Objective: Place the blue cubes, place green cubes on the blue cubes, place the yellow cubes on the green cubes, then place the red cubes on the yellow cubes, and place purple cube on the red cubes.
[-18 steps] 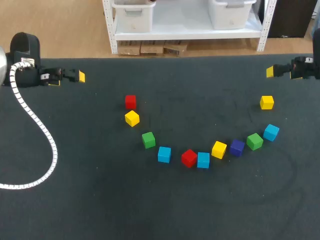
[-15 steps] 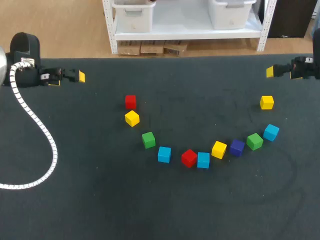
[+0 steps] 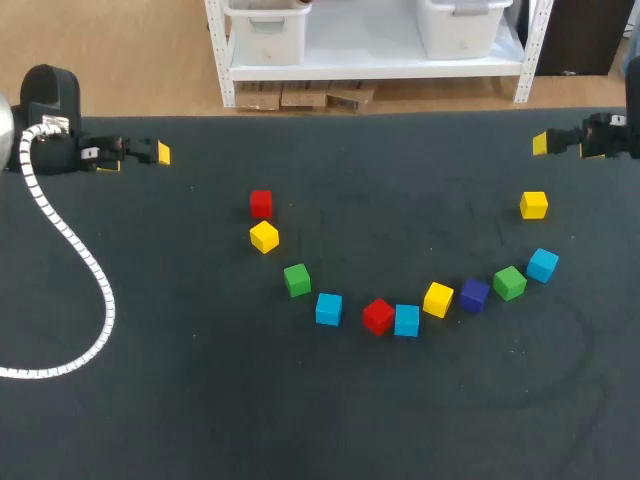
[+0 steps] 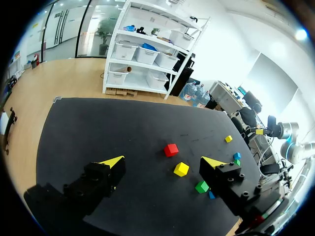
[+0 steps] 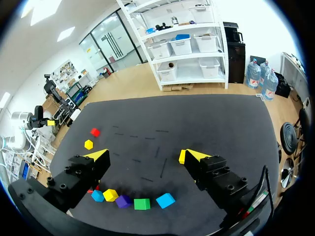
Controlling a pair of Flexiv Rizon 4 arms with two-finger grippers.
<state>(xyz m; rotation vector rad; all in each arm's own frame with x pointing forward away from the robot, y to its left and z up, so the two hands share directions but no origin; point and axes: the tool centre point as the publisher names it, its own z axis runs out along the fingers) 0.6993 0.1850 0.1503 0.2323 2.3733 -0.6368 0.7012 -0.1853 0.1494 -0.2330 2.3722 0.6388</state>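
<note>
The cubes lie in a loose arc on the black table. From the left come a red cube (image 3: 261, 203), yellow cube (image 3: 264, 237), green cube (image 3: 297, 280), blue cube (image 3: 328, 309), red cube (image 3: 377, 316), blue cube (image 3: 406, 320), yellow cube (image 3: 438, 299), purple cube (image 3: 474, 295), green cube (image 3: 509, 283) and blue cube (image 3: 542, 265). Another yellow cube (image 3: 534, 205) sits apart at the right. My left gripper (image 3: 137, 158) (image 4: 162, 162) is open at the far left edge. My right gripper (image 3: 560, 145) (image 5: 143, 155) is open at the far right edge. Neither holds anything.
A white ribbed cable (image 3: 70, 250) from my left arm loops over the table's left side. None of the cubes is stacked on another.
</note>
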